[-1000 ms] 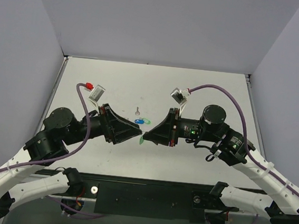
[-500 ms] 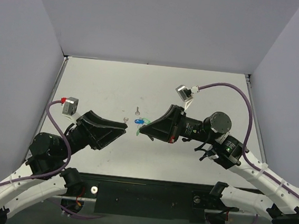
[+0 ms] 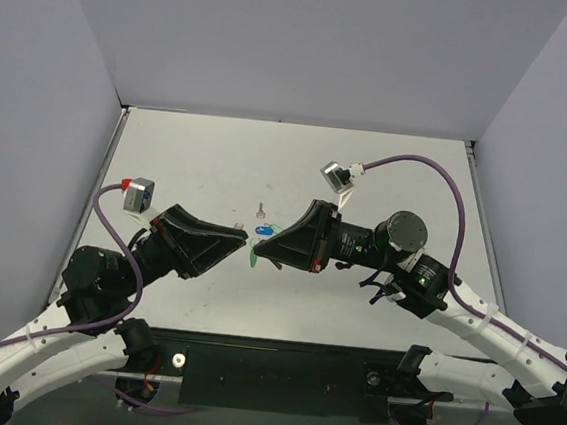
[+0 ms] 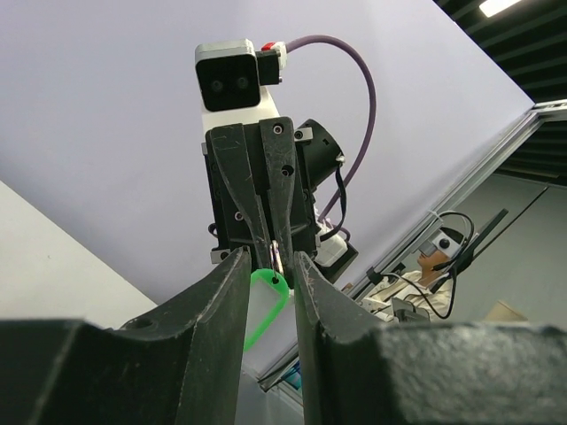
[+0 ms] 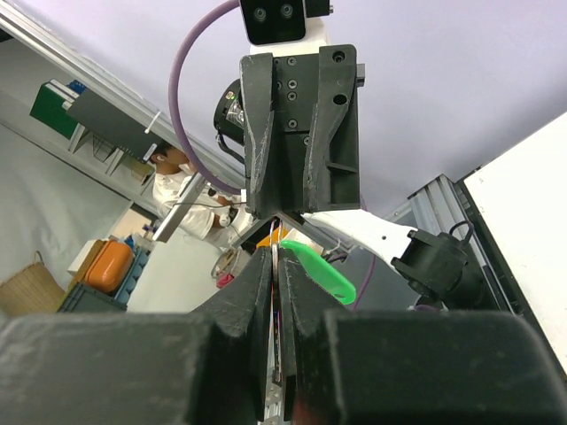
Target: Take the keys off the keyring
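Observation:
My right gripper (image 3: 264, 248) is shut on the thin metal keyring (image 5: 275, 234) and holds it above the table. A green plastic tag-like key head (image 3: 255, 261) hangs from the ring; it also shows in the right wrist view (image 5: 321, 273). A blue tag lies on the table, far below the same fingertips. My left gripper (image 3: 244, 235) faces the right one tip to tip, jaws a little apart, with the green head (image 4: 264, 305) and the ring (image 4: 277, 255) seen in the gap. One bare silver key (image 3: 261, 210) lies on the table behind them. A small silver piece (image 3: 239, 225) lies on the table, far below my left fingertip.
The white table (image 3: 189, 153) is walled by grey panels on three sides. A black bar (image 3: 278, 373) runs along the near edge between the arm bases. Purple cables loop over both wrists.
My left arm swung back to the left, away from the right gripper, then came forward again to meet it. My right gripper shifted slightly left and up, still holding the ring.

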